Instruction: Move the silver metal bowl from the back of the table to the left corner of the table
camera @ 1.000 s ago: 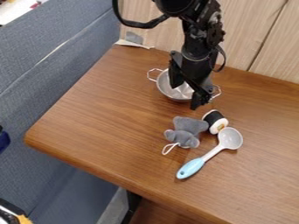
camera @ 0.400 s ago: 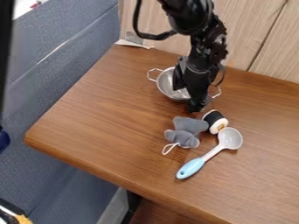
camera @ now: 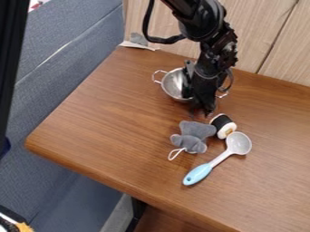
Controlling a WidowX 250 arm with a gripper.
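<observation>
Black and hanging down over the wooden table, the gripper is sitting in front of the metal pot and just behind the plush toy and the roll; how wide it is standing cannot be told, nor whether it is touching the pot. Four things are lying on the wood near it: one pot, one toy, one roll and one spoon. The pot is showing two thin handles, one on each side, and the black arm is hiding much of its bowl and rim. The grey toy is lying with a white loop trailing toward the near edge. Just beside it, the black and white roll is resting at a tilt, close to the pale bowl of the spoon, whose light blue handle is pointing toward the near edge. A pale scrap is lying at the far left corner, pale wood panels are standing behind, and a blue-grey seat is running along the left side, partly covered by a dark upright shape.
</observation>
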